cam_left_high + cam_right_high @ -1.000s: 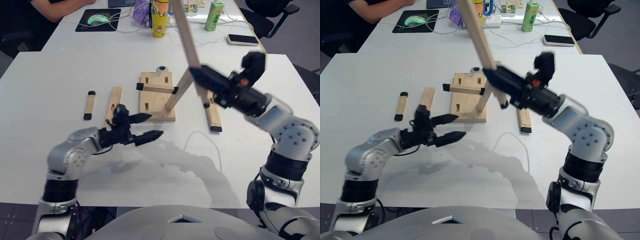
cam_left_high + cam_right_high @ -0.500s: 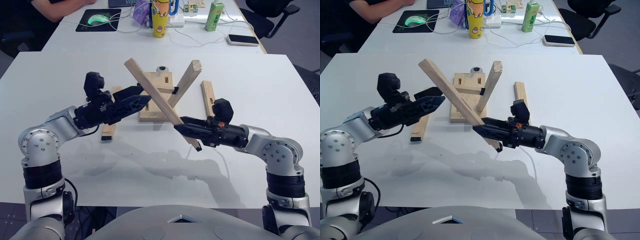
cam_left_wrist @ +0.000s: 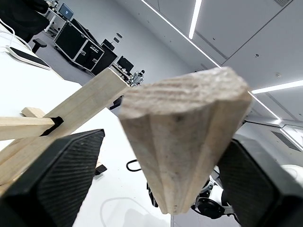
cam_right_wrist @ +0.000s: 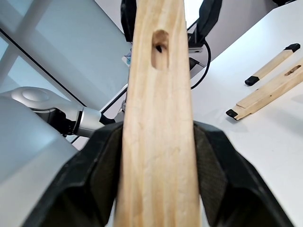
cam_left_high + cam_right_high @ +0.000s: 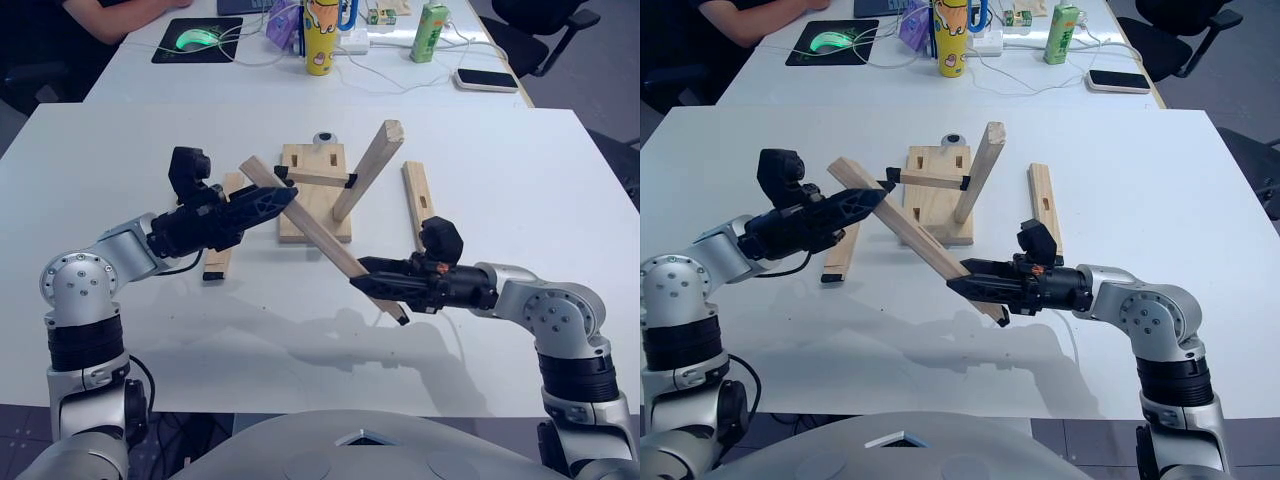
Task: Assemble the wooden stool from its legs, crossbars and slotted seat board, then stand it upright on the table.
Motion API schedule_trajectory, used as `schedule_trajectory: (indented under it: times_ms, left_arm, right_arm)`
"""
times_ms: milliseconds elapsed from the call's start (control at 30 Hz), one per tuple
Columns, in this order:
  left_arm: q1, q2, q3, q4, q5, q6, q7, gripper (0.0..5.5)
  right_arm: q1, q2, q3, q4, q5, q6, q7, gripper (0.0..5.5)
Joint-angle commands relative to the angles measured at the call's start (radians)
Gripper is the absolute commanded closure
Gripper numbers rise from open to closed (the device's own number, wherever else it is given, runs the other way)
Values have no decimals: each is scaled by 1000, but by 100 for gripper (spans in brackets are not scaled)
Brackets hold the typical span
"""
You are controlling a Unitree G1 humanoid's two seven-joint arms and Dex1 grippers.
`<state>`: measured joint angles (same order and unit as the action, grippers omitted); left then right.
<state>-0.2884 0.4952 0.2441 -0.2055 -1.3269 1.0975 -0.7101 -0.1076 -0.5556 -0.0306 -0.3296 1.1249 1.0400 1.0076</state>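
Observation:
A long wooden leg (image 5: 322, 234) hangs slanted over the table in front of the slotted seat board (image 5: 300, 212). My right gripper (image 5: 357, 272) is shut on the leg's lower part, and its fingers (image 4: 97, 179) press both sides. My left gripper (image 5: 284, 198) is open, its fingers (image 3: 57, 179) straddling the leg's raised end (image 3: 184, 137) with a gap on one side. On the board a second leg (image 5: 368, 168) stands tilted with a crossbar (image 5: 315, 178) joined to it. Two more legs lie flat, one right of the board (image 5: 420, 205) and one left of it (image 5: 843, 248).
A small round object (image 5: 322, 138) lies just behind the board. On the far desk stand a yellow cup (image 5: 320, 38), a green carton (image 5: 431, 30), a phone (image 5: 485, 78) and a mouse pad (image 5: 196, 40). The table's front half is bare white surface (image 5: 250, 330).
A second ago my right arm held the leg high while the left gripper hung low. The leg has since come down and tilted flatter, and the left gripper has risen to its upper end.

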Motion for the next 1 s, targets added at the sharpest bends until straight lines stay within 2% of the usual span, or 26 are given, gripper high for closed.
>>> schedule_trajectory:
  times_ms: [33, 300, 500, 533, 700, 767, 900, 1000]
  left_arm:
    - [-9, 20, -7, -1, -6, 13, -5, 216]
    - [4, 38, -58, 4, 62, 3, -36, 341]
    - [28, 58, -106, -4, 146, -31, -64, 342]
    - [36, 59, -109, -4, 155, -39, -68, 342]
    - [45, 88, -101, 22, 225, -95, -92, 342]
    - [40, 95, -78, 30, 227, -102, -97, 345]
    - [62, 140, -5, 38, 259, -130, -105, 348]
    - [39, 190, 34, 51, 262, -127, -121, 348]
  right_arm:
    - [-4, -2, 1, -12, 5, -8, 2, 343]
    - [-6, -4, 10, -8, -37, -38, 12, 343]
    - [2, -9, 19, -6, -80, -69, 24, 343]
    - [-1, -5, 16, 3, -74, -60, 21, 306]
    - [16, -41, -8, 30, -110, -95, 64, 227]
    - [17, -54, -30, 70, -147, -132, 60, 224]
    - [-14, -47, 59, 153, -454, -359, -64, 224]
    - [-45, -22, 205, 128, -769, -559, -232, 224]
